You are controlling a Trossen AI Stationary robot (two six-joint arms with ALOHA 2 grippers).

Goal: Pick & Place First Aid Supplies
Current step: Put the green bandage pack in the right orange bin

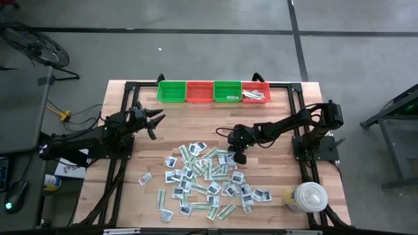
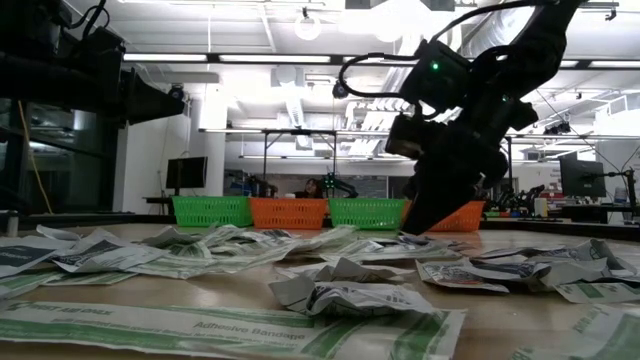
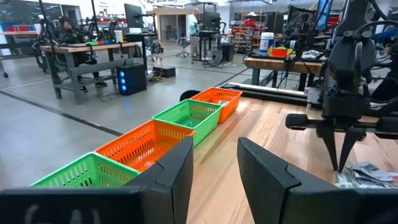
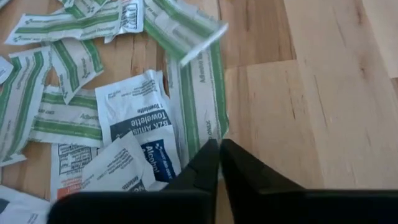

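The first aid supplies [image 1: 209,179] lie in a loose pile on the near half of the wooden table: white square packets and pale-green striped strips. My right gripper [image 1: 239,156] is down at the pile's far right edge, slanting downward, shut at the end of a green-striped strip packet [image 4: 199,106]. That strip lies flat on the wood, partly over a white towelette packet [image 4: 134,109]. My left gripper [image 1: 154,121] hovers open above the table's left side, pointing level, with nothing between its fingers [image 3: 180,174]. My right gripper has its two fingertips closed together on the strip packet's end corner [image 4: 214,134], coming from above at a slant toward the near edge. The fingers hide how much paper is between them. The rest of the strip lies flat on the table.
Four small baskets stand in a row along the far edge: green [image 1: 171,91], red [image 1: 199,91], green [image 1: 227,91] and red [image 1: 255,93], the last holding some packets. A big white round lidded container [image 1: 307,197] stands at the near right corner. Bare wood lies between pile and baskets.
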